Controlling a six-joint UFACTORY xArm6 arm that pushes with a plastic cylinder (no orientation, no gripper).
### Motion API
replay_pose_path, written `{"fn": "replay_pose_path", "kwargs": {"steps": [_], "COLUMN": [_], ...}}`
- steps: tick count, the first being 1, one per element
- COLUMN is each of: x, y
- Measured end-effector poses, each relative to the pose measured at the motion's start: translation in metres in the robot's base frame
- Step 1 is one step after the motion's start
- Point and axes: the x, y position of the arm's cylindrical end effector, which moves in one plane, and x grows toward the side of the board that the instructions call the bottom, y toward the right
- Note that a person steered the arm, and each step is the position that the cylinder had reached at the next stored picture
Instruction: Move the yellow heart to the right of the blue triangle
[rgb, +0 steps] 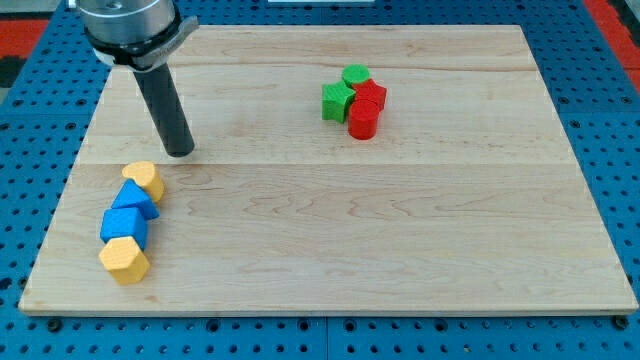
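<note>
- My tip (180, 152) sat bare on the wooden board (400, 250); nothing touching it; just behind and to the right of the yellow heart (145, 179)
- Heart touched the blue triangle (133, 198) below it

blue triangle (136, 197) flanked, its right side open

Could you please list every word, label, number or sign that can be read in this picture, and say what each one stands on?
None: no readable text shows anywhere.
The pale wooden board, the blue pegboard surround, the dark rod with my tip, just behind and to the right of the yellow heart block, and the blue, green and red blocks all show plain surfaces, with no print, label or number.
</note>
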Motion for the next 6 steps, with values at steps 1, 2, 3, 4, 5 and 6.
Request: {"fn": "replay_pose_path", "kwargs": {"steps": [1, 2, 3, 4, 5, 6], "x": [-0.001, 0.001, 0.03, 0.045, 0.045, 0.045], "y": [-0.061, -0.066, -0.08, -0.072, -0.07, -0.028]}}
